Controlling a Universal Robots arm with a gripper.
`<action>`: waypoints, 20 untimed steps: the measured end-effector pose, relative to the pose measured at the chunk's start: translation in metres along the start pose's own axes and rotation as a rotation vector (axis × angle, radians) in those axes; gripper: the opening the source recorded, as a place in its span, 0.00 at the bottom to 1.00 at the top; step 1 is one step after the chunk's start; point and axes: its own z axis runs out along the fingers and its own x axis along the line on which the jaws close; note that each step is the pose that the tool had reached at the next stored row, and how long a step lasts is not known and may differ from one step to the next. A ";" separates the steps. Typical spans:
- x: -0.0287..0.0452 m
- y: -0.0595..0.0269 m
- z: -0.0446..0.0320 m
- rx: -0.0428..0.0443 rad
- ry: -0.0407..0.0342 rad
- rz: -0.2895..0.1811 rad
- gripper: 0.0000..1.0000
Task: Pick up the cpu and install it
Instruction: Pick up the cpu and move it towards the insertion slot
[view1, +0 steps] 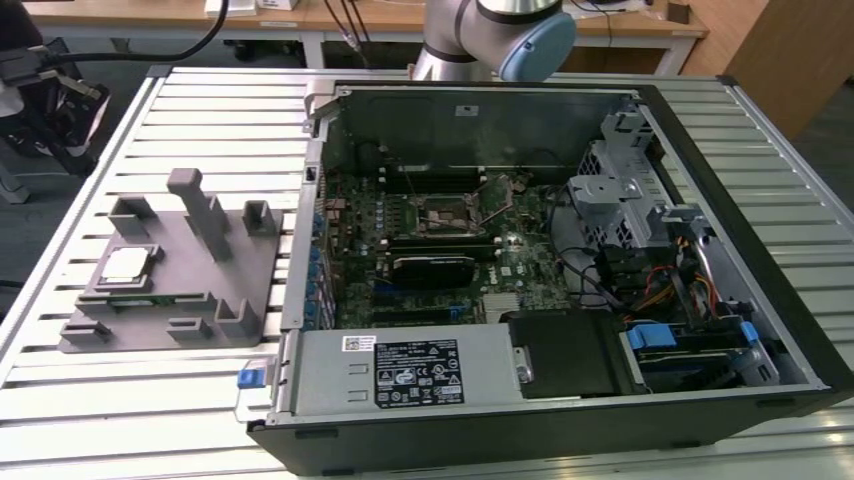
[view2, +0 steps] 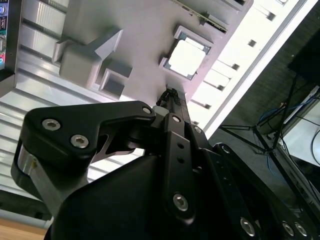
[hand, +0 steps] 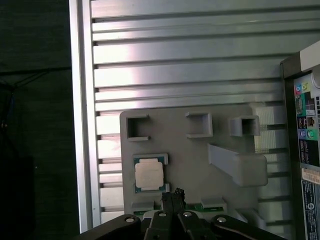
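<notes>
Jaws together near one cpu (hand: 149, 177), one fixture (hand: 190, 160).

Cpu (view1: 126, 263) lies on fixture (view1: 184, 275), beside the case (view1: 467, 125).

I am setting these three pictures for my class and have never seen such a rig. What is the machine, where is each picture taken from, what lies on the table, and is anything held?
The machine is one robot arm. The exterior view looks at the whole scene from a camera off the arm. Both wrist views come from cameras riding on the arm, looking past its black gripper. On the slatted metal table lies an open computer case with its motherboard exposed. Beside it, at the exterior view's left, is a grey fixture. The cpu, a small silvery square, sits in a recess of that fixture. The gripper points toward the fixture and is apart from the cpu. It looks shut and holds nothing.
</notes>
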 end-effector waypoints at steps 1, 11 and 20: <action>0.0000 0.0000 0.0005 0.0000 -0.0001 0.000 0.11; 0.0000 -0.0002 0.0045 0.0001 0.0000 0.000 0.29; 0.0000 -0.0005 0.0120 0.0020 0.0064 -0.017 0.47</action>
